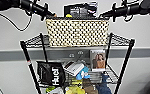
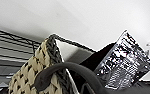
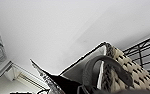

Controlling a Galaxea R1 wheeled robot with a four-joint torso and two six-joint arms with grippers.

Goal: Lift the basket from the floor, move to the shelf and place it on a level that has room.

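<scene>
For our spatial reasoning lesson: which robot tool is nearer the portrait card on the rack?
Right. The right tool is at the basket end above the portrait card; the left tool is at the basket's far end.

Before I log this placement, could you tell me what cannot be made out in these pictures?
- Head view: whether the basket rests on the shelf's top level or hangs just above it.
- Head view: both arms reach the basket's ends; claw grip unreadable.
- Wrist views: the dark handle loop is cut off by the edge.
- Print on the silver packet is blurred.
</scene>
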